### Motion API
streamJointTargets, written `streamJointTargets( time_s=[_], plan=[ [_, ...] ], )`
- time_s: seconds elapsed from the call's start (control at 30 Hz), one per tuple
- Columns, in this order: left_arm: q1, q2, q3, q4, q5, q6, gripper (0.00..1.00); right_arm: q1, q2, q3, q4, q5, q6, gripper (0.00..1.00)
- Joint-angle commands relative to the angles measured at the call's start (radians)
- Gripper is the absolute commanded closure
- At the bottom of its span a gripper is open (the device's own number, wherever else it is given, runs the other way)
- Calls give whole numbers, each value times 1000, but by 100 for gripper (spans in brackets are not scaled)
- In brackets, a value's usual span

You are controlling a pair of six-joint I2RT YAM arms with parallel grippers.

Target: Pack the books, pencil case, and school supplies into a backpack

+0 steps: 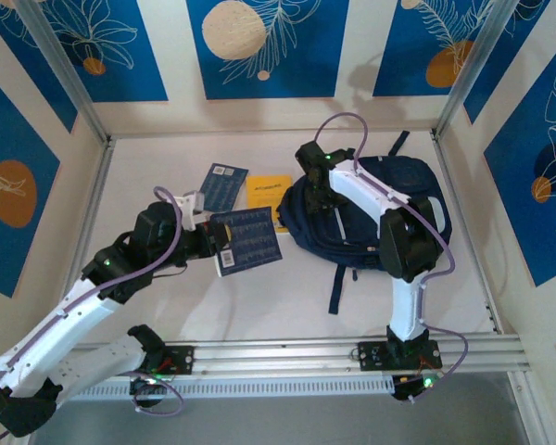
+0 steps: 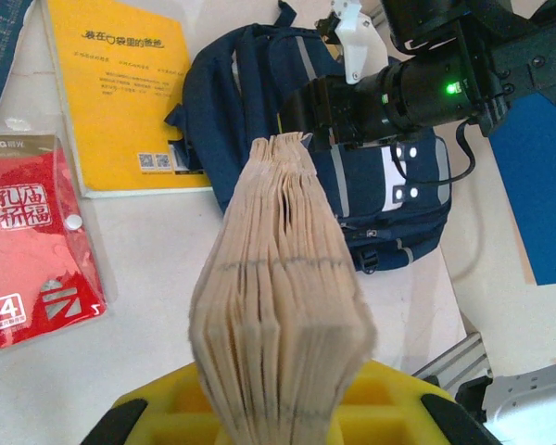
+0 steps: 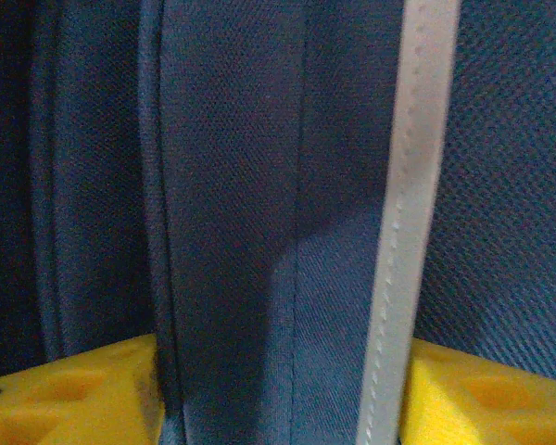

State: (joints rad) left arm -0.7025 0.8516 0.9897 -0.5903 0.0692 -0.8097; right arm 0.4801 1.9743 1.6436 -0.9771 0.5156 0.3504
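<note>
— We are clenching the thin dark navy book (image 1: 250,238) in our left gripper (image 1: 221,243), just left of the large navy fabric backpack (image 1: 347,232).
— Our right gripper (image 1: 318,188) is straddling its fabric; grip unclear.

Right arm (image 1: 371,199) lies across backpack (image 1: 310,227). Yellow book (image 1: 268,193) at its 9 o'clock, navy book (image 1: 248,239) at 8. Table (image 1: 259,306) bare at 7.

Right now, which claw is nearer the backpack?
Right. The right claw straddles fabric of the backpack; the left claw, gripping a navy book, sits apart to its left.
</note>
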Motion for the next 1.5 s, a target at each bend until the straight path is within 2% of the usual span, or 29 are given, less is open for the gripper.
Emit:
streamJointTargets(
  time_s=[0.0,0.23,0.33,0.37,0.53,0.73,0.9,1.03,1.1,1.3,1.47],
  plan=[
    [7,-11,-15,48,4,-16,100,-1,20,-26,0,-19,-14,51],
    [10,4,-8,55,7,-5,100,3,-38,-63,25,-4,-34,93],
    [12,11,1,50,5,7,100,12,-91,-91,39,1,-56,95],
    [13,14,4,48,4,11,100,12,-113,-105,50,-15,-70,99],
    [18,27,29,37,-10,33,100,9,-302,-225,153,-141,-175,100],
    [20,71,76,30,3,83,100,-29,-552,-336,160,-398,-295,99],
    [21,138,97,99,94,101,100,-97,-698,-391,118,-608,-372,97],
    [20,192,93,157,145,103,100,-226,-792,-440,150,-825,-326,96],
    [21,225,90,187,156,95,100,-286,-823,-457,166,-914,-293,98],
    [21,318,78,304,190,74,100,-347,-840,-436,174,-1149,-214,100],
    [21,407,71,470,247,37,100,-377,-817,-335,33,-1160,-289,100]
  ],
)
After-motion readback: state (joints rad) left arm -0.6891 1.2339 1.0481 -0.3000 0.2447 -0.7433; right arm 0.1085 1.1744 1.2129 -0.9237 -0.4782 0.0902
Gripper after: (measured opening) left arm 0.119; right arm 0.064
